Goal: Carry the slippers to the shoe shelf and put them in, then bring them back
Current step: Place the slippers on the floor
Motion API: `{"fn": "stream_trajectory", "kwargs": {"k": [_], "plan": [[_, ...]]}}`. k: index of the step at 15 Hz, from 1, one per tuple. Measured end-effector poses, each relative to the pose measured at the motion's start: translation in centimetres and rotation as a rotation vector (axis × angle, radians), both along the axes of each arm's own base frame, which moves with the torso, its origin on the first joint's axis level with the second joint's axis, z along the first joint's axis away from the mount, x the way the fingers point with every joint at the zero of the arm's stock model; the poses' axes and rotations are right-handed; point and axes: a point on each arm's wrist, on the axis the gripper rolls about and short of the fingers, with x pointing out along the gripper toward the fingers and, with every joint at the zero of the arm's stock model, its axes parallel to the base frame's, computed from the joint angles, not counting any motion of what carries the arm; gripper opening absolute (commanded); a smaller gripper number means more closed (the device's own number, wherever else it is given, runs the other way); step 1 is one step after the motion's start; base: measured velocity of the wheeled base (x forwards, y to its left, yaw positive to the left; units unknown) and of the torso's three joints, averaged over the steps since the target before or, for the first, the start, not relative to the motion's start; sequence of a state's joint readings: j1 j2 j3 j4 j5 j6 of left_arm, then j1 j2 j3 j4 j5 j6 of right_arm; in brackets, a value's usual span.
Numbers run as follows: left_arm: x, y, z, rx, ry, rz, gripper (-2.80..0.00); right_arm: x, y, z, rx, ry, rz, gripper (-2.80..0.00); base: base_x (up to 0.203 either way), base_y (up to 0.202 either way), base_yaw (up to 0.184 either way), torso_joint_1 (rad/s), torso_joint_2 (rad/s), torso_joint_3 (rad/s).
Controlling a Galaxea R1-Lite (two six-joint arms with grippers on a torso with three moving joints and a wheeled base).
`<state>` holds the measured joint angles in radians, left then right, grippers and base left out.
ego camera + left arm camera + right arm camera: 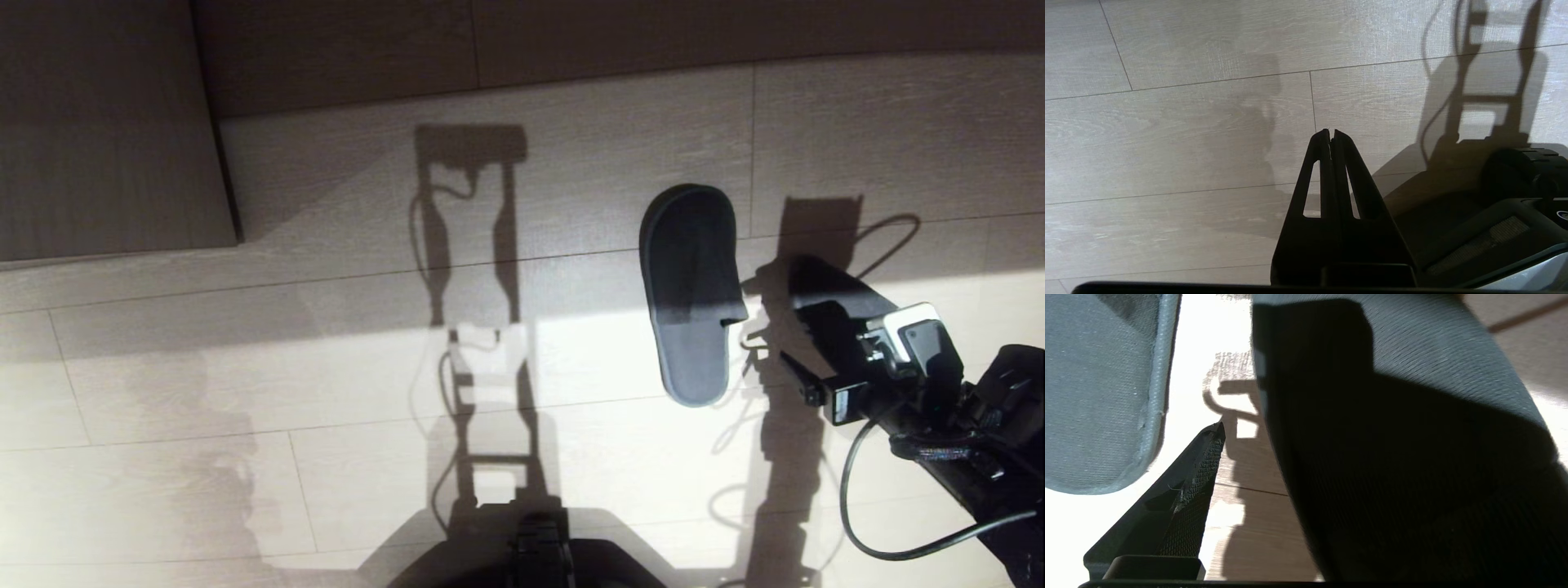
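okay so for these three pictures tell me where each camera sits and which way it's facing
Head view: on the robot's head, looking down at the floor, a slipper and the right end effector beside it; the base shows.
Left wrist view: behind the shut left end effector, facing bare floor, base beside.
Right wrist view: behind the open right end effector, one finger showing, close on the slippers.
Shared: head and right wrist views both show a slipper.

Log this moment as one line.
right gripper: open, beside slipper | slipper: on floor, ungrasped | left gripper: shut, parked
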<state>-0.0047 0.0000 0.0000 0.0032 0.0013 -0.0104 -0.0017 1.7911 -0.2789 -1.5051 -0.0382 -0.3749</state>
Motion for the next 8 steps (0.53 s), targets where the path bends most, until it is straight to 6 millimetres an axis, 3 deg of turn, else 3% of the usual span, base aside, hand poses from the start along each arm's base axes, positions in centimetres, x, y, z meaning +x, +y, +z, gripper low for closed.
{"fn": "stream_trajectory", "kwargs": {"k": [5,8], "plan": [[0.0,0.0,0.0,0.000,0.000,0.000,-2.80,-0.1,-0.3,1.1,-0.190,0.117,-0.144,0.00,0.000,0.000,0.000,0.000,0.00,0.000],[0.0,0.0,0.0,0.000,0.000,0.000,-2.80,-0.4,0.3,3.5,-0.206,0.246,-0.109,0.00,0.000,0.000,0.000,0.000,0.00,0.000]]}}
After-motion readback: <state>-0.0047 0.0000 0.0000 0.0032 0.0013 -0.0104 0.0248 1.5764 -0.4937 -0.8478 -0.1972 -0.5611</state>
